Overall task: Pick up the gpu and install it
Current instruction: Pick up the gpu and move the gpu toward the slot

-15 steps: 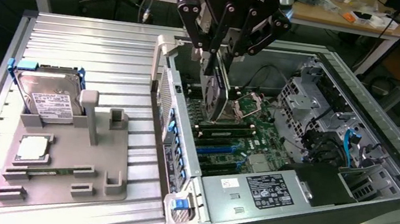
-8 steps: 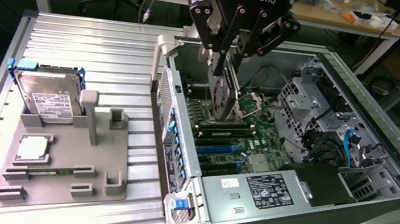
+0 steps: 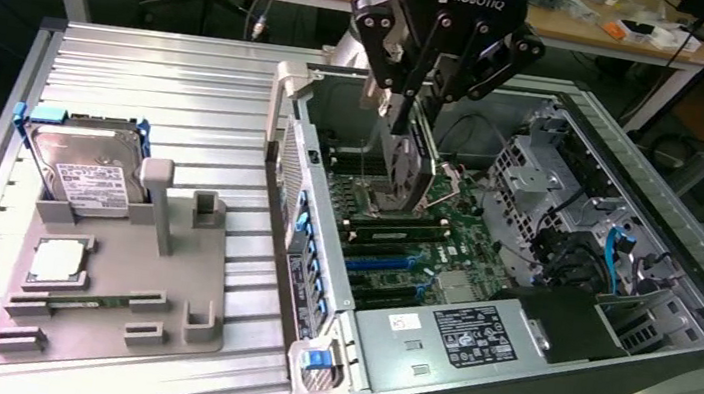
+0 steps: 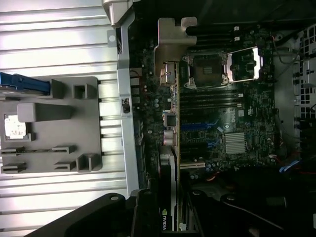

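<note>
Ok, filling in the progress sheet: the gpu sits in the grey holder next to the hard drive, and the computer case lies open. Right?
No. The gpu is not in the grey holder: the fingers hold it on edge above the motherboard in the computer case, as the exterior view shows. The hard drive is in that holder, and the case is open.

Matte black, blocky metal gripper [image 3: 411, 114] with white ROBOTIQ lettering at its twelve o'clock. Hinged black link bars flare toward nine and three o'clock, dotted with small silver pivot pins, narrowing into slim fingers [image 4: 144, 212].
</note>
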Available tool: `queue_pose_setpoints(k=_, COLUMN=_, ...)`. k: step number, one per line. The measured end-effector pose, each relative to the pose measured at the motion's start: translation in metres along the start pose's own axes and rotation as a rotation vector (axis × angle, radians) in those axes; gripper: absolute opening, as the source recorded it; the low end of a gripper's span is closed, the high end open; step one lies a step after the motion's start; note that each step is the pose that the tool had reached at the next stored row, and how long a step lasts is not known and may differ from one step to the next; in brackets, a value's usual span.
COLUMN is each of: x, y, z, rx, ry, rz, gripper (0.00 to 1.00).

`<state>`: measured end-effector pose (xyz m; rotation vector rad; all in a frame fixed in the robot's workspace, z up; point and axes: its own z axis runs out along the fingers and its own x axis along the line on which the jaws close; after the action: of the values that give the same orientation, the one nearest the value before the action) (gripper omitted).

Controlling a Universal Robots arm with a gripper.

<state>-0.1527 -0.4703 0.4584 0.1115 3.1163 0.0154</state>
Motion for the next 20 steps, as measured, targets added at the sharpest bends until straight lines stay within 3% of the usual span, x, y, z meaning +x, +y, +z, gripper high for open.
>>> queue_pose_setpoints(k=20, x=-0.028, y=0.0020, z=0.0006, rx=0.0000, ry=0.0000, rz=0.000, gripper=0.27)
